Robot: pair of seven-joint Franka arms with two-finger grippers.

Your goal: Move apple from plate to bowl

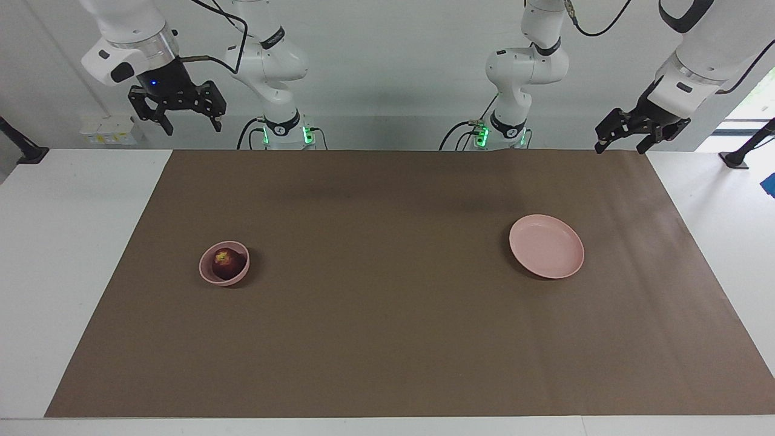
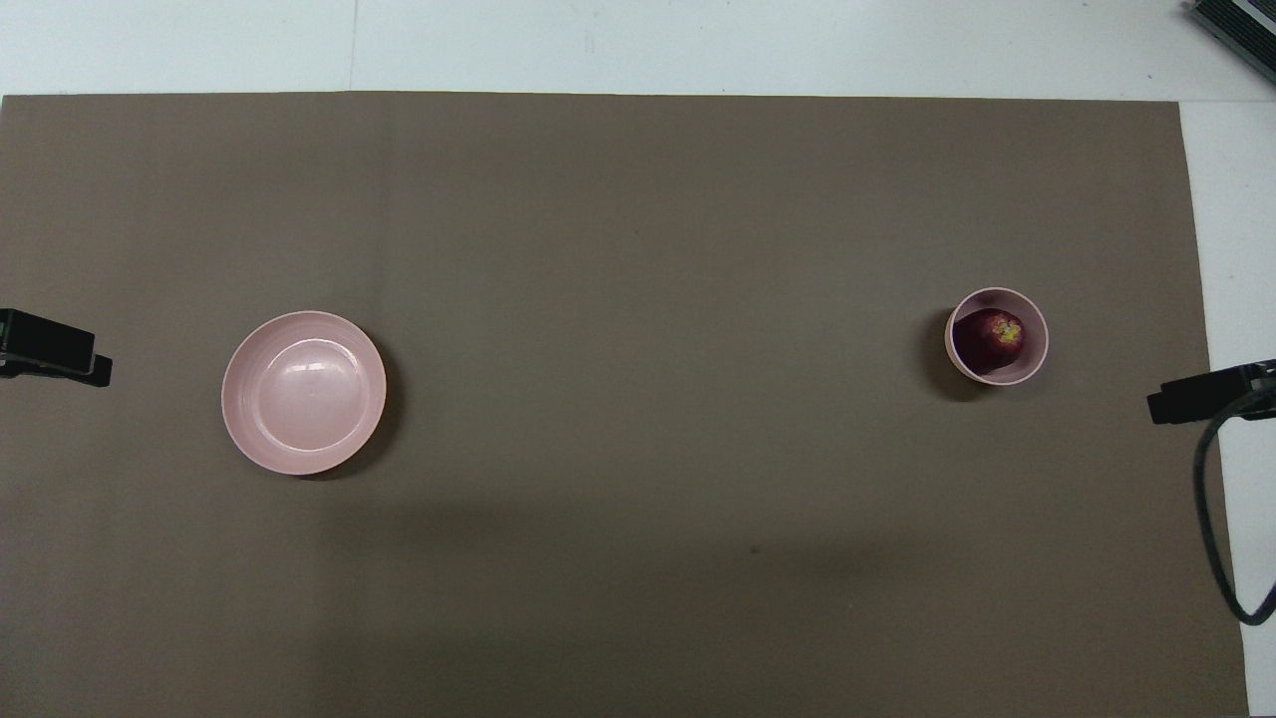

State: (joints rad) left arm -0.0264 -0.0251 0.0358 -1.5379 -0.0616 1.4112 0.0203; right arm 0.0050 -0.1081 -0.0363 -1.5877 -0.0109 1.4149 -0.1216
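Observation:
The dark red apple (image 1: 227, 262) with its yellowish patch lies in the small deep pink bowl (image 1: 204, 269) toward the right arm's end of the table; they also show in the overhead view, the apple (image 2: 991, 337) inside the bowl (image 2: 1038, 344). The wide flat pink plate (image 1: 547, 246) (image 2: 304, 392) lies bare toward the left arm's end. My right gripper (image 1: 189, 126) hangs open and empty, high over the mat's edge at its own end. My left gripper (image 1: 622, 147) hangs open and empty, high over the mat's edge at its own end. Both arms wait.
A brown mat (image 1: 387, 339) covers most of the white table (image 1: 60, 254). A black cable (image 2: 1211, 519) hangs by the right gripper's tip (image 2: 1196, 395). The left gripper's tip (image 2: 60, 357) shows at the overhead view's edge.

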